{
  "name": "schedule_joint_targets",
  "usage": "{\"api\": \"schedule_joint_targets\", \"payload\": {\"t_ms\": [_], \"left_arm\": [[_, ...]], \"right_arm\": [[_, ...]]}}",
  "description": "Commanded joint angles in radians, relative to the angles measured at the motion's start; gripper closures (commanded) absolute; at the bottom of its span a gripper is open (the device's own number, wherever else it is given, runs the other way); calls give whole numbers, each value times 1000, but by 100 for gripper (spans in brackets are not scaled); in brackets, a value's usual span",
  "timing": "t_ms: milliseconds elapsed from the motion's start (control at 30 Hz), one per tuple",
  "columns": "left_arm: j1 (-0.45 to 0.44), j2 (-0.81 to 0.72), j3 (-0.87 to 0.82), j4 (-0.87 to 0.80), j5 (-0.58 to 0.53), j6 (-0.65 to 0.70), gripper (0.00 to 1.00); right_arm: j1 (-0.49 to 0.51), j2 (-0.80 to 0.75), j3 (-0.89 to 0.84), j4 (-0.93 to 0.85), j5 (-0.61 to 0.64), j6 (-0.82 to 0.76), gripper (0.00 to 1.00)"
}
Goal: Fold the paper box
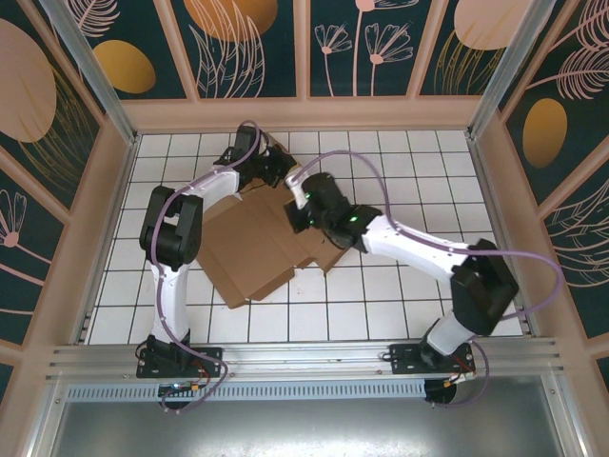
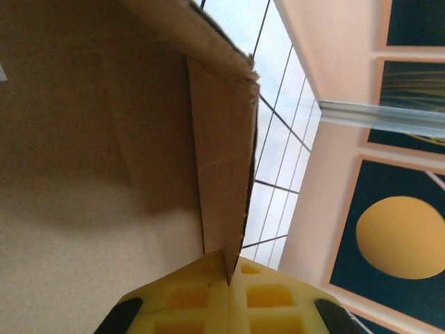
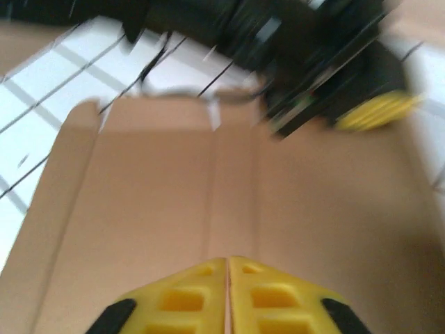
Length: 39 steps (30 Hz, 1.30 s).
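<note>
The paper box (image 1: pixel 249 249) is a brown cardboard blank lying mostly flat on the white tiled floor, left of centre. My left gripper (image 1: pixel 274 171) is at its far edge. In the left wrist view that gripper (image 2: pixel 229 275) is shut on the thin edge of a raised flap (image 2: pixel 222 167), with a broad panel (image 2: pixel 90 174) to its left. My right gripper (image 1: pixel 301 202) hovers over the box's right part. In the right wrist view its yellow fingers (image 3: pixel 228 263) are shut together above a creased panel (image 3: pixel 208 195), with nothing seen between them. The left arm (image 3: pixel 327 62) shows blurred beyond.
Pink walls (image 1: pixel 109 190) with a decorated screen enclose the tiled floor (image 1: pixel 400 295). An aluminium rail (image 1: pixel 304 357) runs along the near edge by the arm bases. Bare tiles lie to the right and in front of the box.
</note>
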Motion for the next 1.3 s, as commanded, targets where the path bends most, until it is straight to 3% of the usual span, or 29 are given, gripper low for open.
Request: {"api": "schedule_joint_targets", "payload": {"t_ms": [0,200,467,767,900,1267], "left_arm": [[10,-23,-23,116,32,-102,100],[13,-21,-16,107,18,-101,100],[26,-27,-27,78,3,-73,100],[60,-79,-90,73,-69,-41,100],[70,-137,-161,109,-141,-46,100],[81,-168,-265,162,-205,-41,100]], "right_arm": [[40,87,-17,11,-101,43,100],[105,257,61,-20,-109,76,100],[161,434,151,-119,1,75,100],[96,403,13,-211,118,70,100],[23,378,-6,-269,159,86,100],[-108,320,-38,-326,301,26,100]]}}
